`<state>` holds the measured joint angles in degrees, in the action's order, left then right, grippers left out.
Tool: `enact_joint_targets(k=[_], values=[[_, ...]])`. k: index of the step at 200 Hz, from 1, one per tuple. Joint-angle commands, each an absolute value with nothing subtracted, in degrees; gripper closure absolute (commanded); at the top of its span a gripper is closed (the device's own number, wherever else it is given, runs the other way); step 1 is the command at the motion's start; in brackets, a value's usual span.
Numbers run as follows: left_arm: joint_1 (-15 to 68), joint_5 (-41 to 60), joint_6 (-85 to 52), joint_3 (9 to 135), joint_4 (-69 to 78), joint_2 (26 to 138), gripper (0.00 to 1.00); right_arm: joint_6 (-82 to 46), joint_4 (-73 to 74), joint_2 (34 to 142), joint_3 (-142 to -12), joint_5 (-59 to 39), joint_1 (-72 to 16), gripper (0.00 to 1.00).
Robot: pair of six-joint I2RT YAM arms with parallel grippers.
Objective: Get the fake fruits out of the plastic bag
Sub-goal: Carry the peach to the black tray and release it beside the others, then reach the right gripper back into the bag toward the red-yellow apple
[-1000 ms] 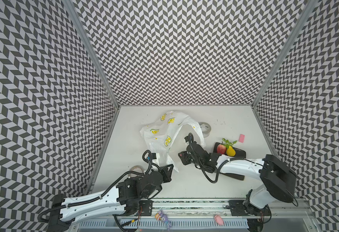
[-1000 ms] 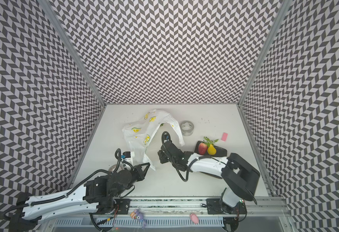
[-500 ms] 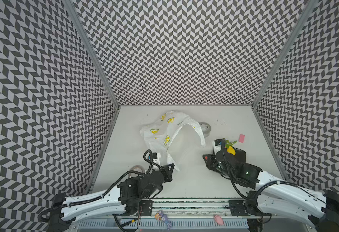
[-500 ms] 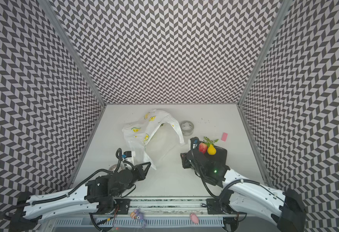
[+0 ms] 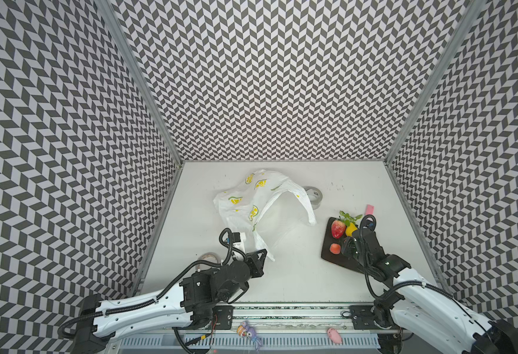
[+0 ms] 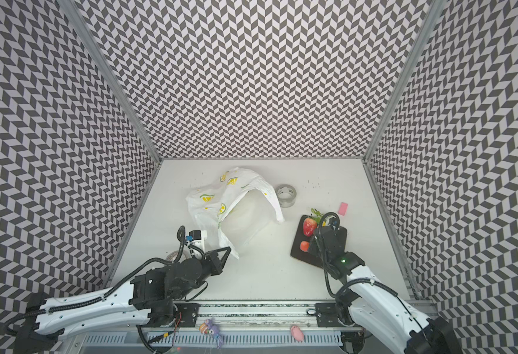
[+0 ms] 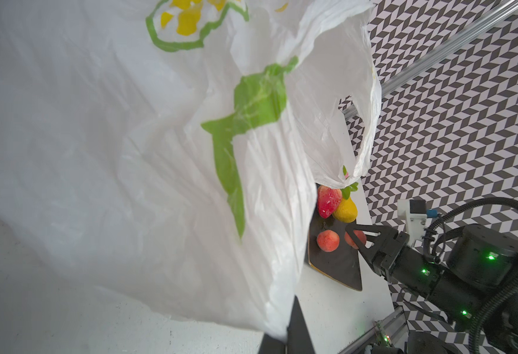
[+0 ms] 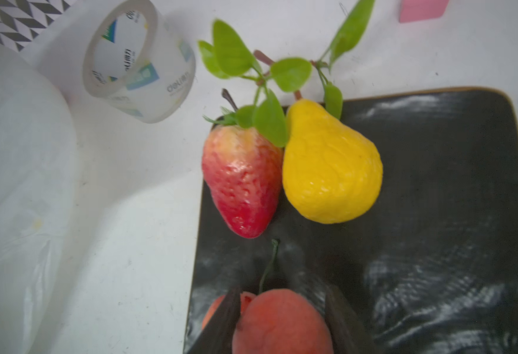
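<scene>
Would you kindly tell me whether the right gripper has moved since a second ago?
Yes: the right gripper, holding a fruit, moved rightward from beside the bag to above the tray.

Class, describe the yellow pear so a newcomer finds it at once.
Find the black rectangular tray right of the white lemon-print plastic bag. At its far end, beside a red plastic strawberry, lies the glossy yellow plastic pear: the only yellow fruit.

The plastic bag (image 5: pixel 239 214) is printed in white with yellow lemon slices and green leaves; the strawberry (image 8: pixel 242 180) is coloured red, the pear (image 8: pixel 328 165) yellow, the round fruit (image 8: pixel 282 321) orange-red; the tray (image 8: pixel 435 184) is finished in black, edged in gold; the walls (image 5: pixel 282 76) are patterned in black-and-white chevrons.
</scene>
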<state>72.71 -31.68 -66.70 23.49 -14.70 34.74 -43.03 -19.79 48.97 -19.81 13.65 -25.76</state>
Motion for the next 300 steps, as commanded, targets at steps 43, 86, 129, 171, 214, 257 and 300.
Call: enact_joint_targets(k=[43, 86, 129, 171, 214, 257, 300], values=[[72.6, -32.5, -66.7, 23.5, -14.7, 34.1, 1.00, -44.2, -10.8, 53.3, -17.2, 10.1, -22.7, 0.52], [72.6, -32.8, -67.1, 23.9, -15.6, 34.0, 1.00, -43.7, -12.5, 51.2, -17.5, 10.6, -22.6, 0.41], [72.6, -33.2, -67.1, 24.8, -16.6, 34.3, 1.00, -41.4, -22.0, 39.9, -23.7, 11.6, -22.6, 0.39], [72.6, -33.2, -67.3, 24.8, -17.1, 34.3, 1.00, -36.8, -18.9, 36.1, -30.3, -1.8, -24.4, 0.50], [72.6, -33.6, -67.6, 25.7, -17.7, 35.3, 1.00, -37.2, -8.9, 46.3, -34.1, 4.1, -46.5, 0.53], [72.7, -33.8, -67.8, 26.4, -19.1, 34.9, 1.00, -35.9, 3.5, 66.1, -39.2, 2.1, -56.9, 0.54], [72.6, -33.3, -68.3, 25.8, -20.8, 33.2, 1.00, -38.9, 10.7, 83.8, -45.5, 1.3, -56.7, 0.54]])
